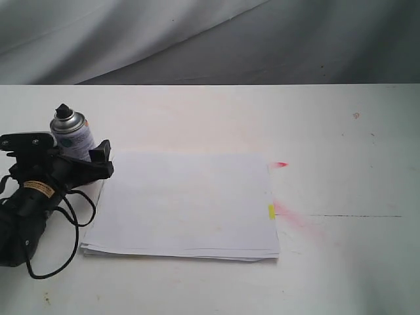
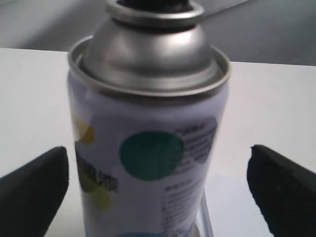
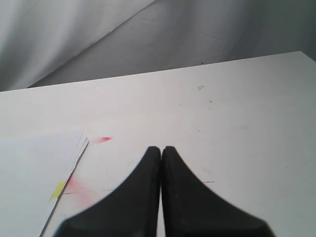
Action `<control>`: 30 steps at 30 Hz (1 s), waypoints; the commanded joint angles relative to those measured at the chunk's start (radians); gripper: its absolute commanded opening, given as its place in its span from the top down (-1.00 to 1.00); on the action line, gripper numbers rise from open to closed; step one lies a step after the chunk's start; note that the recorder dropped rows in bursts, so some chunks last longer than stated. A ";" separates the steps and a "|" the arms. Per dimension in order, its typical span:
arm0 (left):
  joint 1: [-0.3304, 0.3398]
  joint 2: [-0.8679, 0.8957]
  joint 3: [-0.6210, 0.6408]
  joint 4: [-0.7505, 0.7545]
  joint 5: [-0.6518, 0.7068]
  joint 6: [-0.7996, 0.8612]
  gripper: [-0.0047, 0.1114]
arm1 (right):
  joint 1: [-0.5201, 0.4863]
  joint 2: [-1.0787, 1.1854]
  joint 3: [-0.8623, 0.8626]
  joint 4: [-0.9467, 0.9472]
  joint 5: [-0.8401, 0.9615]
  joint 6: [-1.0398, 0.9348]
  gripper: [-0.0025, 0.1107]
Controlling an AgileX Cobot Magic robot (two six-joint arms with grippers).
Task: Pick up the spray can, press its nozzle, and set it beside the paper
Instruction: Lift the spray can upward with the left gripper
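The spray can [image 1: 71,136] stands upright on the table just off the far left corner of the paper [image 1: 184,203]. Its black nozzle [image 1: 63,110] points up. My left gripper [image 1: 69,155] is open with a finger on either side of the can, and in the left wrist view the spray can [image 2: 148,148] fills the middle with a gap to each black finger [image 2: 34,187]. The paper's yellow tab [image 1: 271,211] sits on its right edge. My right gripper [image 3: 161,150] is shut on nothing, above bare table to the right of the paper [image 3: 34,168].
Red spray marks [image 1: 281,164] stain the white table [image 1: 341,131] just right of the paper, by a thin dark line [image 1: 354,216]. A black cable [image 1: 65,223] loops from the left arm onto the table. Grey cloth [image 1: 197,39] hangs behind the far edge.
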 commanded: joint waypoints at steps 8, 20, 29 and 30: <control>-0.007 0.091 -0.078 -0.081 -0.006 0.053 -0.65 | 0.004 -0.006 0.004 -0.004 -0.001 -0.004 0.96; -0.007 0.095 -0.176 -0.093 0.059 0.149 -0.65 | 0.004 -0.006 0.004 -0.004 -0.001 -0.004 0.96; -0.007 0.095 -0.180 -0.093 0.080 0.149 -0.65 | 0.004 -0.006 0.004 -0.004 -0.001 -0.004 0.96; -0.007 0.095 -0.180 -0.093 0.085 0.149 -0.65 | 0.004 -0.006 0.004 -0.004 -0.001 -0.004 0.96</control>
